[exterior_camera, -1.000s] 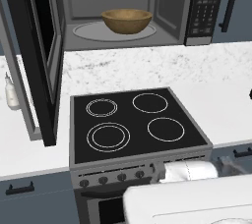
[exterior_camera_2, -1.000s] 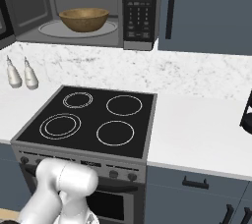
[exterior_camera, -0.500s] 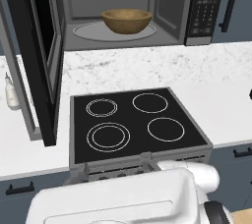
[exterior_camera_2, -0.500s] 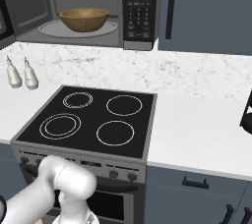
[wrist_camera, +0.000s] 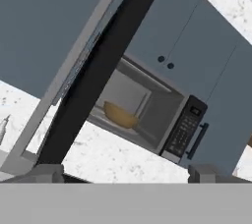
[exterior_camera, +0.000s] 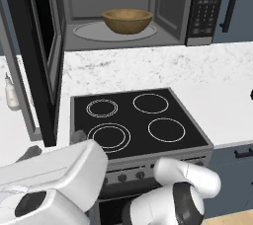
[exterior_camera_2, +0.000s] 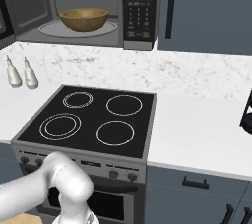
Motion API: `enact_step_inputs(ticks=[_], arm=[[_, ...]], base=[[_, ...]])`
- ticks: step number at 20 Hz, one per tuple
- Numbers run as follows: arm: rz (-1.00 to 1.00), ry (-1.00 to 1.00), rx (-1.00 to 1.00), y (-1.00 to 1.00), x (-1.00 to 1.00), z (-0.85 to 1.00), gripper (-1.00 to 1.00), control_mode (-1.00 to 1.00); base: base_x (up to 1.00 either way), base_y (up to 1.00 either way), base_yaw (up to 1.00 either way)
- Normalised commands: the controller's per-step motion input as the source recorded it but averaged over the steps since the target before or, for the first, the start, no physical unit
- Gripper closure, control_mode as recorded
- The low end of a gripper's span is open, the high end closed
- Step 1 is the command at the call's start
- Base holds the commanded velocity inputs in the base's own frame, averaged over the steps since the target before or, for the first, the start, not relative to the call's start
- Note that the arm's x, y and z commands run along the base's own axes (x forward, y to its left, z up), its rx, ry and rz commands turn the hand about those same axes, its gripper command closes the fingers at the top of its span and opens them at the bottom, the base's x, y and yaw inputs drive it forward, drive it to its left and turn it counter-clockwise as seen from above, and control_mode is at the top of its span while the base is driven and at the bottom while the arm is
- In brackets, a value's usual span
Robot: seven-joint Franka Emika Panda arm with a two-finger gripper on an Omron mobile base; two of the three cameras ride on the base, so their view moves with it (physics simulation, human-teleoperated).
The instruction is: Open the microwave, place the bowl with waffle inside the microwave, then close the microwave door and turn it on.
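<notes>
Two white bottles [exterior_camera_2: 20,73] stand by the marble backsplash in the right base view, left of the black stove [exterior_camera_2: 88,120], and a dark object [exterior_camera_2: 246,115] sits at the counter's right edge. Up above, the microwave [exterior_camera_2: 78,9] is open, the bowl with waffle [exterior_camera_2: 84,19] resting on its glass turntable, left of the button panel [exterior_camera_2: 140,7].

From the left base view the microwave door [exterior_camera: 42,56] hangs swung out over the counter's left side, standing between the arm below and the bowl with waffle [exterior_camera: 127,20]; a single bottle [exterior_camera: 11,93] shows just beyond it. I cannot make out the waffle itself.

Looking along the hand, the gripper [wrist_camera: 125,174] is spread wide, grasping nothing, its tips right at the tilted door edge [wrist_camera: 98,75], with the bowl [wrist_camera: 120,115] far inside.
</notes>
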Motion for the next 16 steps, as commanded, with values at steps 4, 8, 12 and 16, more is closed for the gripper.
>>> enact_step_inputs(ticks=[4,8,12,16], arm=[[-0.09,0.0,-0.17,0.37,0.58,-0.31,-1.0,-1.0],[-0.08,0.01,-0.15,0.2,0.66,-0.36,-1.0,-1.0],[-0.08,0.01,-0.16,0.09,0.57,-0.32,-1.0,-1.0],[-0.07,0.01,-0.17,0.11,0.63,-0.36,-1.0,-1.0]], base=[[0.0,0.0,0.0],[0.0,0.0,0.0],[0.0,0.0,0.0],[0.0,0.0,0.0]])
